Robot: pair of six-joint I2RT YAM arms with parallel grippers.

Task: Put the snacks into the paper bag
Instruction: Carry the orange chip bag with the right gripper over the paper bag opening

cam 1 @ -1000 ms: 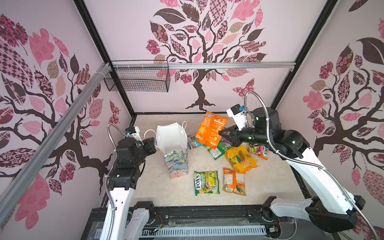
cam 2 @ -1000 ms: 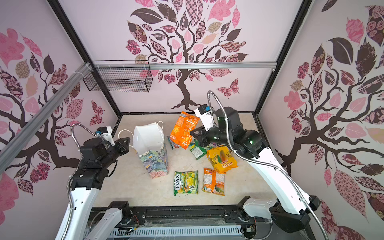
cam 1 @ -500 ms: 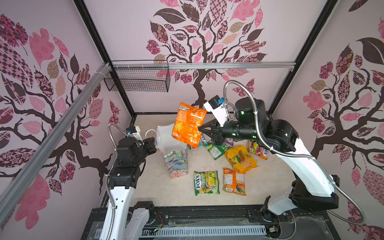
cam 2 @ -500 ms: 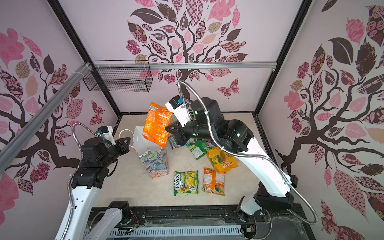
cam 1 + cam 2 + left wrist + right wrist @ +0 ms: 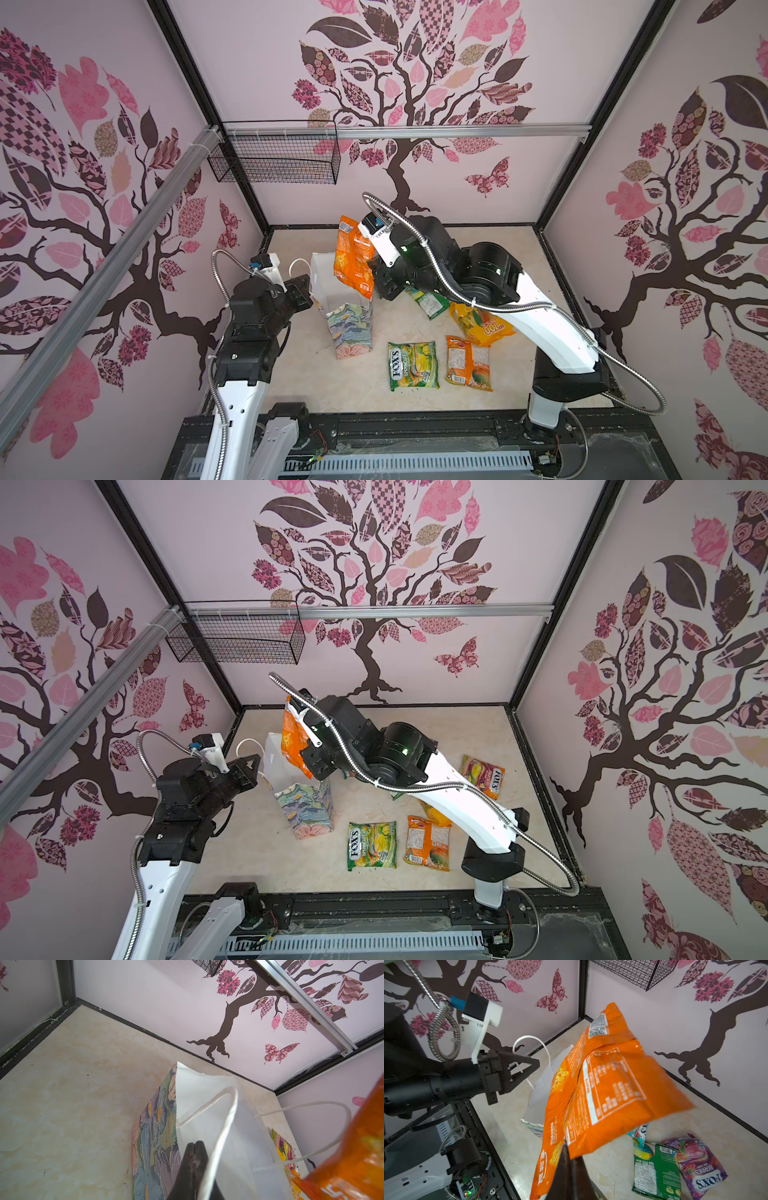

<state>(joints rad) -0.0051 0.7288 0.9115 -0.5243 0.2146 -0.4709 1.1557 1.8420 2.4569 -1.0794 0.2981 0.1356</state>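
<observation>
The floral paper bag point(image 5: 349, 328) stands upright, its white mouth open. My left gripper point(image 5: 309, 289) is shut at the bag's left rim point(image 5: 179, 1130). One white cord handle point(image 5: 226, 1126) runs past its tips. My right gripper point(image 5: 571, 1153) is shut on the lower edge of a large orange snack pouch point(image 5: 602, 1084). The pouch point(image 5: 353, 257) hangs over the bag's mouth. On the table lie a green FOX'S pouch point(image 5: 412, 365), a small orange pouch point(image 5: 468, 363), a yellow pouch point(image 5: 482, 324), a green pouch point(image 5: 656, 1169) and a purple FOX'S pouch point(image 5: 697, 1163).
A black wire basket point(image 5: 274, 160) hangs from the aluminium rail point(image 5: 457, 131) on the back wall. Another rail point(image 5: 104, 266) slants along the left wall. Black frame edges border the beige table point(image 5: 316, 374). The right arm point(image 5: 540, 316) spans over the snack pile.
The right arm has swung left and carried the orange pouch from above the snack pile to over the bag's mouth. The left gripper has stayed shut at the bag's rim.
</observation>
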